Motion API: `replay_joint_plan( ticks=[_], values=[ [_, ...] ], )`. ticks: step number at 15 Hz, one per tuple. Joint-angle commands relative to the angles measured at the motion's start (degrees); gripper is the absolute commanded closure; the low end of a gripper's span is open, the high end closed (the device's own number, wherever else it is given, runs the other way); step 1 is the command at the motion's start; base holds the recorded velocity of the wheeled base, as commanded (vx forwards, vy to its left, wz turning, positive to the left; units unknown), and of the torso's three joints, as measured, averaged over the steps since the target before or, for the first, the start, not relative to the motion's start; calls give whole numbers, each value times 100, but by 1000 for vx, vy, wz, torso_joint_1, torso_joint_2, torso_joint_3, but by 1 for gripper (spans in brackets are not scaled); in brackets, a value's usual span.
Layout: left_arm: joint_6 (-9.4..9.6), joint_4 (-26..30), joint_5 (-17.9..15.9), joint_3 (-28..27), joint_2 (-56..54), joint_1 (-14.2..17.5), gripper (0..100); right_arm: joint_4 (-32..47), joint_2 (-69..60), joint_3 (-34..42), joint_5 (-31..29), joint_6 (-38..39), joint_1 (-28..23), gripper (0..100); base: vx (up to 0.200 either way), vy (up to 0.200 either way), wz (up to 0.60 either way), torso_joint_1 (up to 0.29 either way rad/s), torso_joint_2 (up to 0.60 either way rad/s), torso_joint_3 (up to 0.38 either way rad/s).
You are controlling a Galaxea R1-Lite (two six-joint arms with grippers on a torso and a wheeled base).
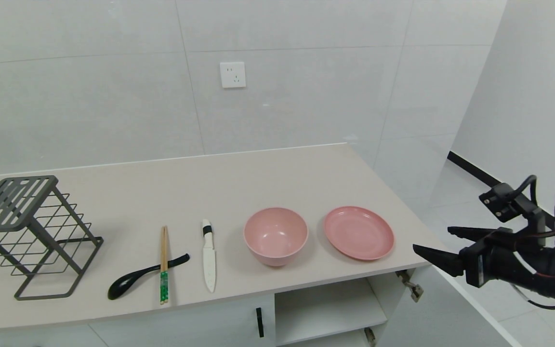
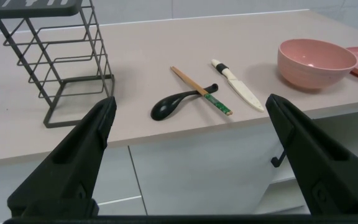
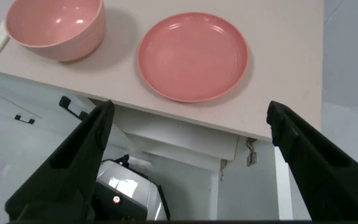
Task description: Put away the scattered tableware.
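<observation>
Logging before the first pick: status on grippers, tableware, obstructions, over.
Grippers: left gripper and right gripper open, empty. Tableware: plate, bowl, knife, chopsticks, spoon loose on counter, chopsticks across spoon. Nothing between right gripper and plate.

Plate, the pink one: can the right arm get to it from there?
Probably yes. The plate lies near the counter's right edge, and the right gripper hangs just beyond that edge, open fingers toward it. Nothing stands between them; the bowl sits on its other side.
</observation>
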Motion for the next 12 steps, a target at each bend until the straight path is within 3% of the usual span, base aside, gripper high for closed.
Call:
replay_joint_plan(
  ticks=[1, 12],
  values=[
    [0, 4, 1, 0, 7, 0, 0, -71, 625, -210, 1, -3, -22, 0, 0, 0, 0, 0, 0, 0],
    [9, 4, 1, 0, 7, 0, 0, -79, 2541, -1669, 1, 23, -101, 0, 0, 0, 0, 0, 0, 0]
  ],
)
